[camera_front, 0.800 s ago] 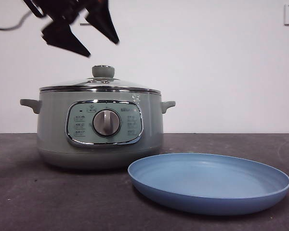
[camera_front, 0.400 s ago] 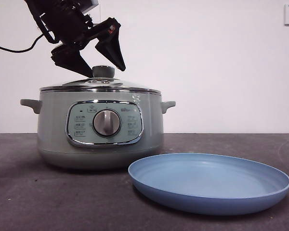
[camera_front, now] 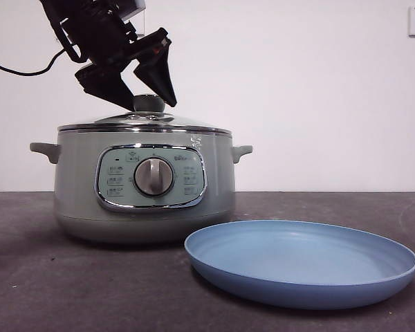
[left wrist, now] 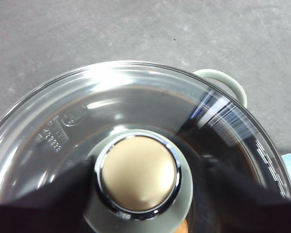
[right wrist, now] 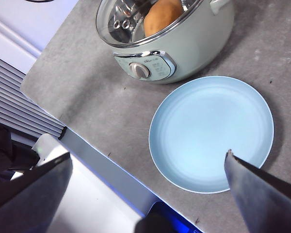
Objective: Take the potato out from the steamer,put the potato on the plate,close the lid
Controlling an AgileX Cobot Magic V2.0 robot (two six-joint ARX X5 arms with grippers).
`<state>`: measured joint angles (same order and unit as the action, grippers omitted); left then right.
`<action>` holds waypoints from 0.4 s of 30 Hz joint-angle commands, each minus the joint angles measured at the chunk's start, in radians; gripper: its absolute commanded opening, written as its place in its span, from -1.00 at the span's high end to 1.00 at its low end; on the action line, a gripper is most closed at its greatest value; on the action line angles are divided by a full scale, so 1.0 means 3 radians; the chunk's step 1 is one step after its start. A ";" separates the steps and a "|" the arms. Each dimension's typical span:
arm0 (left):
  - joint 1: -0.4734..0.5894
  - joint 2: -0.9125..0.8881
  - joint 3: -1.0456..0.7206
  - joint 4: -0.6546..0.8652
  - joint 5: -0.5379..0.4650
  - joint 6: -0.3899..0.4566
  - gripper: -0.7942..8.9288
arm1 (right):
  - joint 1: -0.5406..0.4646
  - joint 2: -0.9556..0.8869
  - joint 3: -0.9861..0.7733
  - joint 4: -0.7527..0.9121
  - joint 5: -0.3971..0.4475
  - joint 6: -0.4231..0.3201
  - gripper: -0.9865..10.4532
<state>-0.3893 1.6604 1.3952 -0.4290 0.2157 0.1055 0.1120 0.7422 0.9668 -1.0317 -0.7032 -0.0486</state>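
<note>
Here your left gripper (camera_front: 151, 102), jaws spread, straddles the pale green knob (left wrist: 138, 174) of the round glass lid (camera_front: 144, 122); right gripper (right wrist: 145, 194) waits released, nearer you.

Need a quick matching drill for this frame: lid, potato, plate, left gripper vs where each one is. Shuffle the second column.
Things:
1. lid
2. potato
3. plate
4. left gripper

Places:
A. on the table, nothing on it
B. open, either side of the knob
C. inside the steamer
D. on top of the steamer

Pairs: 1-D, 2-C, 3-A, 4-B
</note>
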 commanded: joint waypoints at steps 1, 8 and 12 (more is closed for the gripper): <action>-0.0014 0.0034 0.0008 0.0004 -0.0014 0.0032 0.86 | 0.0008 -0.0003 0.0010 0.0020 0.0010 0.0015 -0.27; -0.0014 0.0032 0.0008 0.0006 -0.0010 -0.0003 0.85 | 0.0008 -0.0003 0.0010 0.0019 0.0010 0.0017 -0.27; -0.0013 -0.0019 0.0008 0.0008 -0.0011 -0.0004 0.85 | 0.0008 -0.0003 0.0010 0.0020 0.0010 0.0018 -0.27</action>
<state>-0.3893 1.6600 1.3952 -0.4278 0.2008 0.1059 0.1120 0.7422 0.9668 -1.0313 -0.7032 -0.0486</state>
